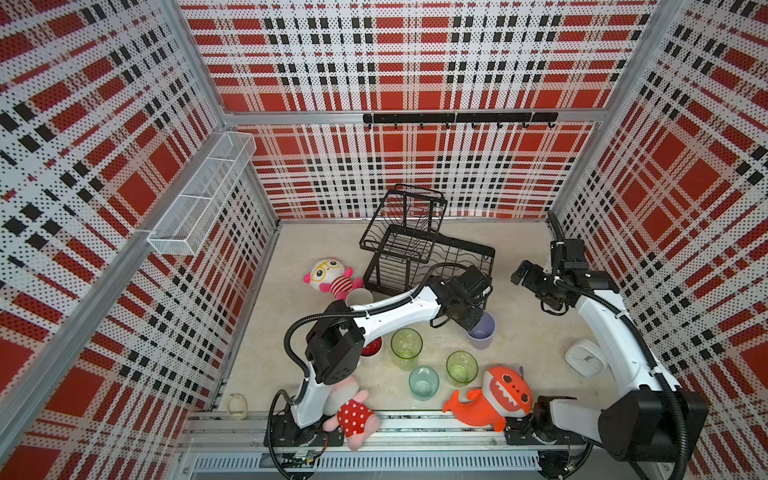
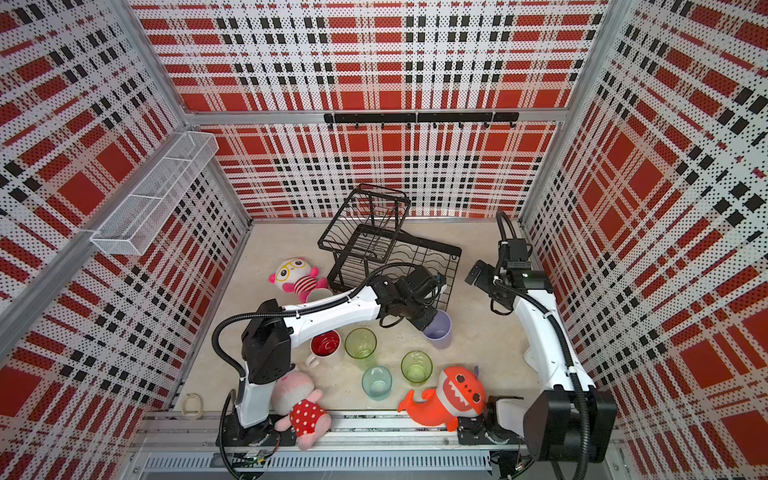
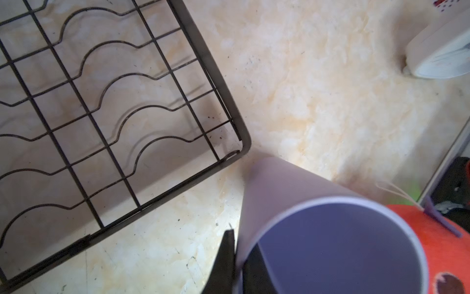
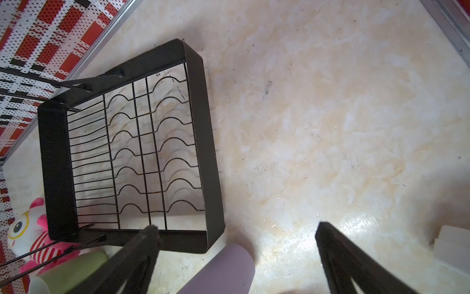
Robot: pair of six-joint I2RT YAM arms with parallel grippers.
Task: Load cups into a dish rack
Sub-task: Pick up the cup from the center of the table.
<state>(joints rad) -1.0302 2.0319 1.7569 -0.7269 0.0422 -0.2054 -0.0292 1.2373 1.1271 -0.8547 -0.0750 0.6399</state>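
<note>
Beside dish rack [image 3: 205, 66], left gripper [image 3: 240, 259] pinches lilac tumbler [image 3: 279, 193] wall, wrist view only; right gripper [image 4: 236, 227] wide.

An orange shark plush [image 1: 492, 399] lies on the front rail. A white clock [image 1: 585, 357] sits near its right, a red-dotted pink plush [image 1: 351, 413] well left, and a yellow-spectacled plush [image 1: 330, 276] far behind-left.

Red plaid walls [image 1: 415, 62], beige marbled floor [image 1: 528, 345]

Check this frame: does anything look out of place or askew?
Yes: the pink polka-dot plush sprawls across the front rail instead of lying on the work surface; the orange shark plush overhangs that rail too.
</note>
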